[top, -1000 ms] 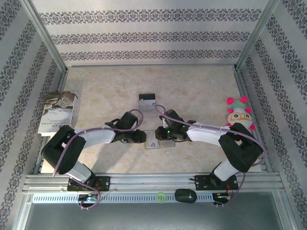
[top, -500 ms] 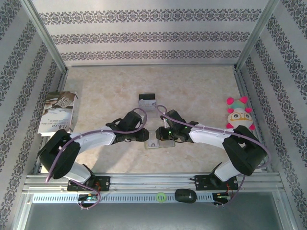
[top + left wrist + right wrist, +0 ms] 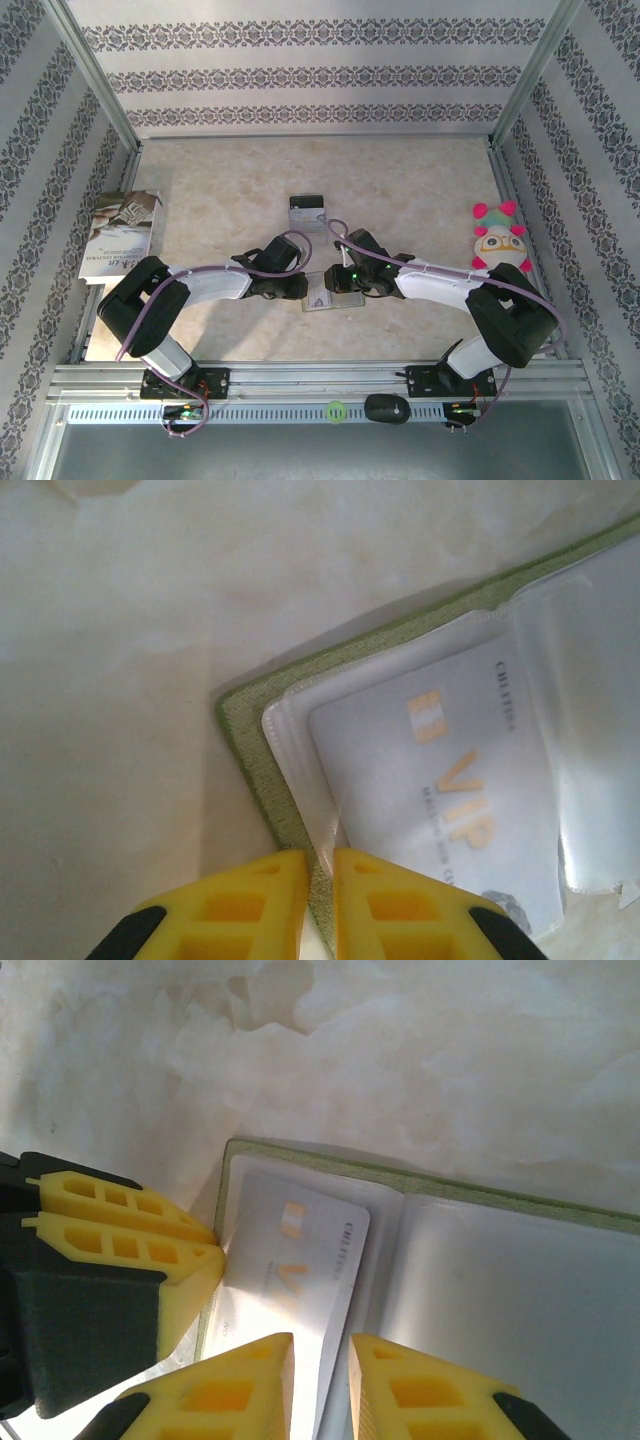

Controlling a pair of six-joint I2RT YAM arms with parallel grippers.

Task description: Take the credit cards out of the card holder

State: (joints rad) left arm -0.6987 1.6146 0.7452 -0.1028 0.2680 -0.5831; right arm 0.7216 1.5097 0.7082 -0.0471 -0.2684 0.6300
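Note:
The card holder point(image 3: 340, 302) lies open on the table between both grippers, olive rim point(image 3: 250, 740) outside and clear pockets inside. My left gripper point(image 3: 320, 855) is shut on the holder's left edge. A pale credit card point(image 3: 440, 780) printed "VIP" sits in the left pocket. In the right wrist view this card point(image 3: 290, 1250) is slightly raised. Its long edge runs between the fingers of my right gripper point(image 3: 320, 1340), which is partly open. The left gripper's fingers point(image 3: 150, 1250) press the holder's rim point(image 3: 450, 1192) from the left. Another credit card point(image 3: 306, 210), black band on top, lies loose farther back.
A printed booklet point(image 3: 120, 235) lies by the left wall. A plush toy point(image 3: 497, 240) with pink ears sits by the right wall. Patterned walls enclose the table on three sides. Bare tabletop stretches behind the loose card.
My left gripper has slid right to the holder and closed on its edge. The right gripper and the holder have stayed where they were.

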